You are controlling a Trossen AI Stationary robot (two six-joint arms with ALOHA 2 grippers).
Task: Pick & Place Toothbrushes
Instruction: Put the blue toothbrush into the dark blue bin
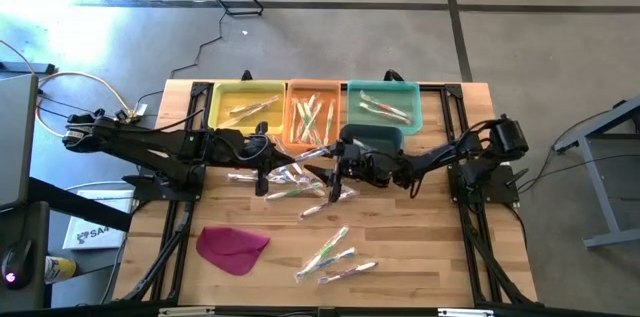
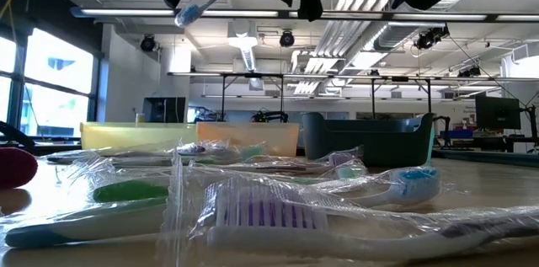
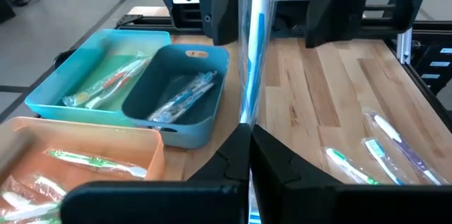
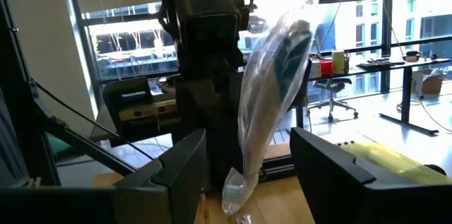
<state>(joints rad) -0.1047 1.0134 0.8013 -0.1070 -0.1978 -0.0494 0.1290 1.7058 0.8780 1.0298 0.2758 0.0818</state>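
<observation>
A blue toothbrush [image 3: 248, 68] in a clear wrapper is held above the table's middle by my left gripper [image 3: 248, 136], which is shut on it. My right gripper [image 4: 247, 160] faces it from the table's right and is open. Its two fingers stand on either side of the wrapper's free end [image 4: 263, 111] without touching it. In the high view the two grippers, left [image 1: 268, 155] and right [image 1: 335, 160], meet in front of the orange tray. The low view shows the brush's blue head [image 2: 189, 14] slanting down beneath the dark grippers. Several wrapped toothbrushes [image 1: 330, 257] lie flat on the wood. My left gripper pinches the wrapped toothbrush between its two fingers, part-way along its length [image 3: 247, 114]. The fingers come level from the table's left and lie along the brush. The brush is lifted clear of the table and its free part sticks out ahead, between my right gripper's open fingers.
Along the far edge stand a yellow tray [image 1: 248, 107], an orange tray [image 1: 315, 117], a light teal tray [image 1: 383, 105] and a dark teal bin [image 1: 375, 139], each with toothbrushes in it. A magenta cloth piece [image 1: 232, 247] lies near left. More loose toothbrushes [image 1: 290, 182] lie under the grippers.
</observation>
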